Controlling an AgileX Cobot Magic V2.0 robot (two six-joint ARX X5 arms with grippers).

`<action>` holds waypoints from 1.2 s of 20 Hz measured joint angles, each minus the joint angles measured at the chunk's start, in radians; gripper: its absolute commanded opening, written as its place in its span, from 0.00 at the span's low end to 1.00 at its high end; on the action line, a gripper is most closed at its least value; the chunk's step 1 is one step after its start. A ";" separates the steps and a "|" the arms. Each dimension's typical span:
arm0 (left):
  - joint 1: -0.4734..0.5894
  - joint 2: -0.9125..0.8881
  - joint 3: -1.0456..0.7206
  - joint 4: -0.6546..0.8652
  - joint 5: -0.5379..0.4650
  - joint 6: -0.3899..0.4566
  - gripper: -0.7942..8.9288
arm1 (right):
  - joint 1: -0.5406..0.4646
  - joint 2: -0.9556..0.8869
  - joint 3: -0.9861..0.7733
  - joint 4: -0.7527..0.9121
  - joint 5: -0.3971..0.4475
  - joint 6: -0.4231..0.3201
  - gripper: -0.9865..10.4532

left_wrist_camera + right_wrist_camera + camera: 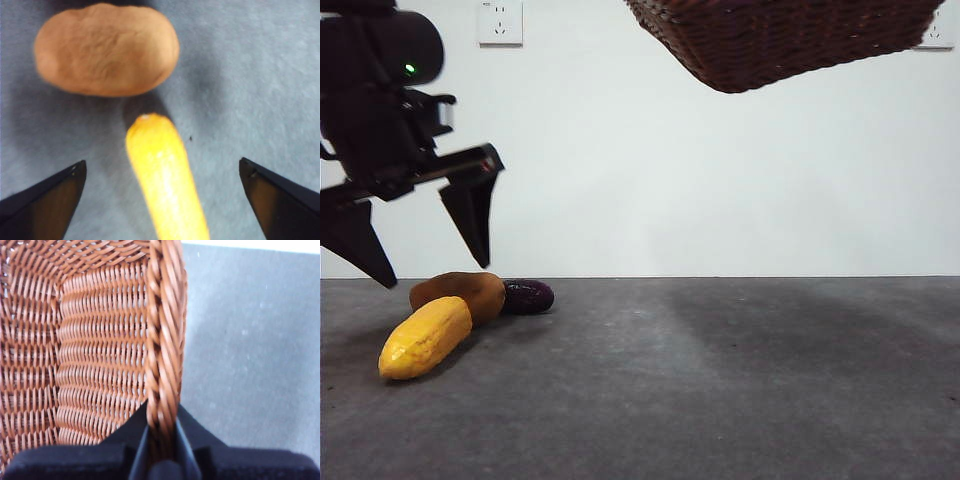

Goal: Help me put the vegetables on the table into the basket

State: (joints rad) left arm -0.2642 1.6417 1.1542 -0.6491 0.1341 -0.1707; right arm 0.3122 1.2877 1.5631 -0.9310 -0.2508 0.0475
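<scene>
On the table (720,380), at the front view's left, the three vegetables lay bunched together. The corn cob (425,337) was nearest the camera, its long axis slanting from the near left up toward the tuber (459,293), with its far tip touching or just short of it. The tuber lay crosswise behind the cob. The eggplant (528,296) sat just beside the tuber on its right, touching or nearly so; only its dark rounded end showed, so its direction could not be told.

Left gripper (420,235) hung above the pile, jaws spread wide and holding nothing, clear of the vegetables. In the left wrist view the cob (165,180) ran lengthwise between the two spread jaws, tip pointing at the tuber (106,49) beyond it.

The basket (790,35) was off the table, high at the front view's top right and tilted, well apart from the vegetables. Right gripper (161,440) was clamped on its braided rim (165,340), one jaw inside the wall, one outside. A wall socket (500,22) showed on the white wall behind.
</scene>
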 measured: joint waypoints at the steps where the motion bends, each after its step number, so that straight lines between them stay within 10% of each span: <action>1: -0.003 0.018 0.002 -0.003 -0.002 -0.012 0.73 | 0.000 0.000 0.000 -0.003 0.000 -0.004 0.08; 10: -0.018 0.115 0.002 -0.031 -0.087 -0.079 0.69 | 0.000 0.000 0.000 -0.003 0.000 -0.023 0.08; 18: -0.027 0.118 0.002 -0.031 -0.050 -0.093 0.08 | 0.000 0.000 0.000 -0.003 0.000 -0.037 0.08; 24: -0.028 0.118 0.002 -0.032 0.061 -0.098 0.07 | 0.000 0.000 0.000 -0.023 0.000 -0.037 0.08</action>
State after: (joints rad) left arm -0.2920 1.7599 1.1561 -0.6811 0.1951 -0.2691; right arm 0.3122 1.2877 1.5631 -0.9535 -0.2508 0.0101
